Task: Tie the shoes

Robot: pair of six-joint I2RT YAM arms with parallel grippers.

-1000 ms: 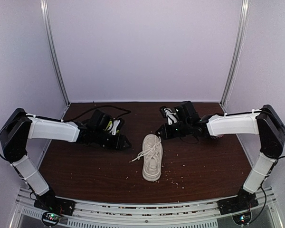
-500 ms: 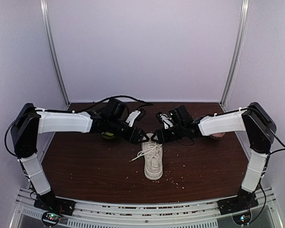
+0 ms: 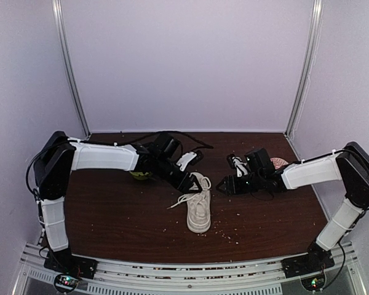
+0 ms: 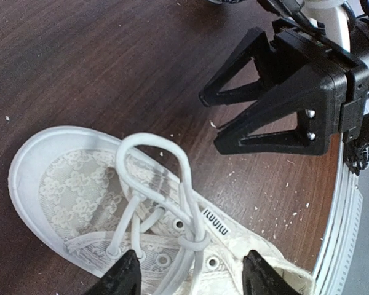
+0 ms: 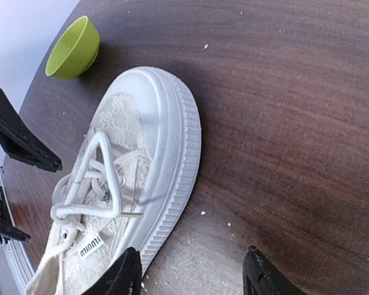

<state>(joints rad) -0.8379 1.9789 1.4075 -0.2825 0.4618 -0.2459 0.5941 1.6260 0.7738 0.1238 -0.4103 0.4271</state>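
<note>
- At the near edge, the arm bases are sitting on a metal rail (image 3: 184, 269). The dark surface (image 3: 111, 215) just past it is carrying only pale crumbs (image 3: 224, 232), so it is offering open room to draw laces toward the robot.
- Just beyond, the sneaker (image 3: 197, 209) is lying upright mid-surface with its toe seemingly pointing away. One lace end (image 3: 178, 202) is trailing off to its left.
- The shoe is looking light and likely to slide on its thick sole when tugged. The laces (image 4: 149, 137) are looking soft, thin and limp, and they are looping loosely over the patterned upper. I am judging the free ends and that loop as the places to pinch, not the body.
- The left end effector (image 4: 192, 275) is hovering over the tongue, spread wide and gripping nothing.
- The right end effector (image 5: 190, 275) is sitting just right of the shoe, likewise wide and empty. The two are crowding each other, so collision is looking like the main risk.
- Farther off to the left, a green bowl (image 5: 74, 48) is sitting behind the left arm.
</note>
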